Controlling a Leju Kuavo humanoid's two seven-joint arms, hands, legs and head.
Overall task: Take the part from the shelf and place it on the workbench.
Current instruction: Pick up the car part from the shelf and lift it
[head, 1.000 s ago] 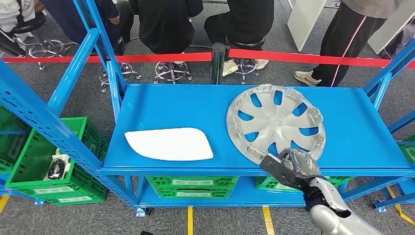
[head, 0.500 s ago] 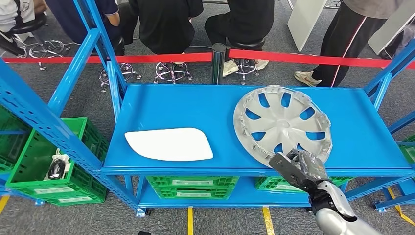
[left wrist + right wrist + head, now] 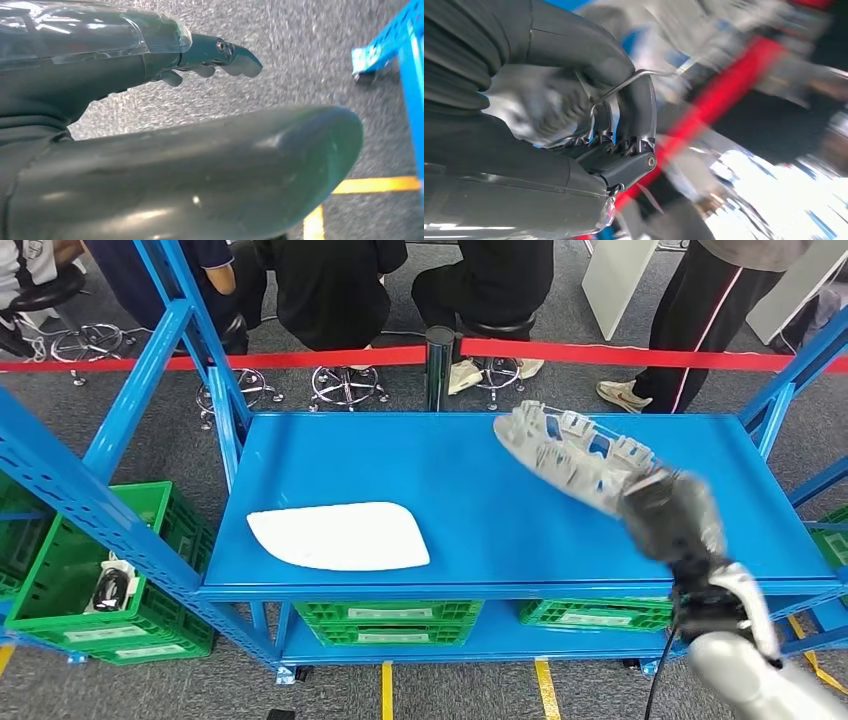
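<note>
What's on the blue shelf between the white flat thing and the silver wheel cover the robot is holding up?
Nothing: in the head view, bare blue shelf lies between the white panel and the wheel cover, which the right hand holds tilted above the shelf.

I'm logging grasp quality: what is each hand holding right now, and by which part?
The right hand grips the silver wheel cover by its rim, tilted above the blue shelf. The left hand holds nothing.

Right hand (image 3: 672, 512) gripping tilted silver hubcap (image 3: 570, 455) above blue shelf (image 3: 470, 520); white panel (image 3: 338, 536) beside.
</note>
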